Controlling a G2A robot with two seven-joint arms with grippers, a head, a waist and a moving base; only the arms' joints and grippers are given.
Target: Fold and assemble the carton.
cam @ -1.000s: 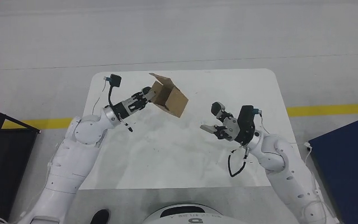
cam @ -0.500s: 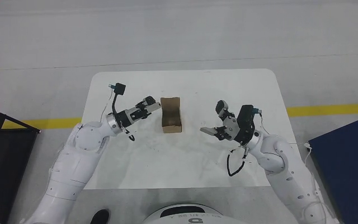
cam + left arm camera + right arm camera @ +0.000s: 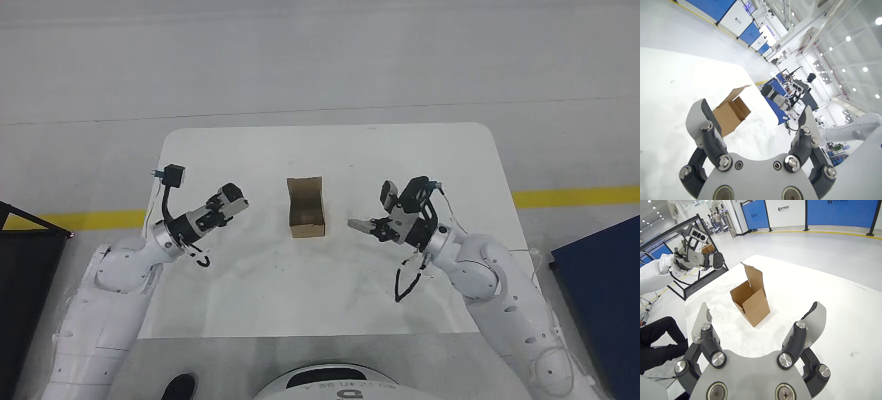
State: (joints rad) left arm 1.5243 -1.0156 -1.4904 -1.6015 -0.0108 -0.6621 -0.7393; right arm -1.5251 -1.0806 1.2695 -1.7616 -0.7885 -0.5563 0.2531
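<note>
A small brown carton (image 3: 305, 206) stands upright in the middle of the white table (image 3: 420, 160), its top open and one flap raised. In the right wrist view the carton (image 3: 751, 302) shows that flap sticking up at its far side. My left gripper (image 3: 232, 197) hovers to the carton's left, apart from it, open and holding nothing. The left wrist view has the carton (image 3: 730, 115) just beyond my left gripper (image 3: 755, 111). My right gripper (image 3: 372, 207) sits to the carton's right, a short gap away, open and holding nothing; in its own view the right gripper (image 3: 761, 307) faces the carton.
A black frame (image 3: 20, 250) stands off the table's left edge and a blue panel (image 3: 610, 270) off its right. A yellow floor line (image 3: 570, 196) shows on both sides of the table. Bare tabletop lies in front of and behind the carton.
The left gripper carried the carton down from the back of the table, set it in the middle, let go and drew back left. The right gripper shifted slightly toward the carton.
</note>
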